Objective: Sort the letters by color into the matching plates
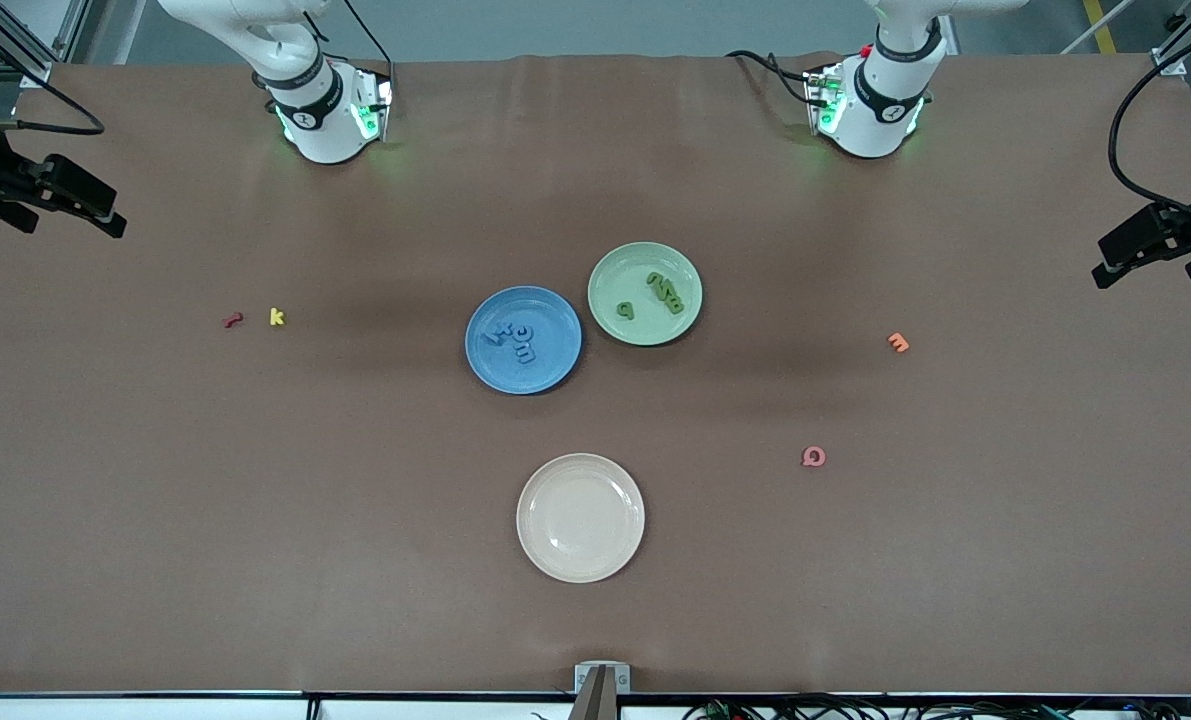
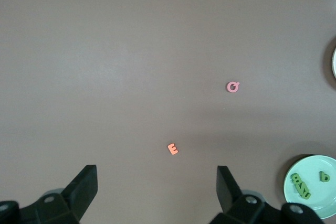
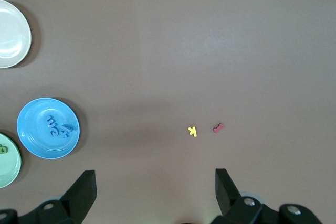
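Sorting looks finished: blue letters [image 1: 512,340] fill my blue plate [image 1: 485,368], green letters [image 1: 663,292] the green plate [image 1: 615,328] at its two o'clock, both grippers [image 2: 157,184] [image 3: 156,187] spread empty, waiting.

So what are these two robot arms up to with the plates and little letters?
They are sorting toy letters by color. The blue letters lie in the blue plate, the green letters in the green plate. The cream plate holds nothing. Red, yellow, orange and pink letters lie loose on the table. The left gripper and right gripper are open, holding nothing, out near the table's ends.
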Robot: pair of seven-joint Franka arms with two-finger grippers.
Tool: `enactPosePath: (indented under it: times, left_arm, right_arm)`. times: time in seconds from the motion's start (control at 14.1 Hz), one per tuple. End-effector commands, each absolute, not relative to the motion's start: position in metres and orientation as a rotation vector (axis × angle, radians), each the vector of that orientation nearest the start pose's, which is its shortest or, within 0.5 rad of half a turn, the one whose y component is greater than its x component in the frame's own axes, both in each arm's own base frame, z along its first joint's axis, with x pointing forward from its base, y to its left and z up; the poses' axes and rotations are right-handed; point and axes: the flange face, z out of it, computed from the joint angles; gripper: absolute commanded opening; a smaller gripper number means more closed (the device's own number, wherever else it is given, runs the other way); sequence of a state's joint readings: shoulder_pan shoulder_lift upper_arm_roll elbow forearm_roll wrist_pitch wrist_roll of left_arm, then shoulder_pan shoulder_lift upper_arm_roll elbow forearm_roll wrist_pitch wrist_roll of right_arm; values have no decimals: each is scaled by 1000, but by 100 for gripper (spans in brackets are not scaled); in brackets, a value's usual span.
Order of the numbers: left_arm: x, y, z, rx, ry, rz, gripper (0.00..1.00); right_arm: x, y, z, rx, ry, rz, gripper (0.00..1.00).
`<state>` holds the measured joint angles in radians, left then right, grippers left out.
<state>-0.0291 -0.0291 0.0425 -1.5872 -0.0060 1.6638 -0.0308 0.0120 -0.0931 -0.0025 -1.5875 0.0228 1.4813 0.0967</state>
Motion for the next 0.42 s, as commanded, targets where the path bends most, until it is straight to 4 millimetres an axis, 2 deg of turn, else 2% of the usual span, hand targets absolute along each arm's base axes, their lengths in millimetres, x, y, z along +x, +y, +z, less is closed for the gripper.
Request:
enactPosePath:
  times: [0.0,0.35]
  left_arm:
    - [551,-4,650,-3153,-30,-164,100]
    - [551,-5,653,-3154,-27,-172,100]
  right_arm:
    - [519,9,661,-3115,121,28,100]
    - [519,-6,662,-3112,161,25,100]
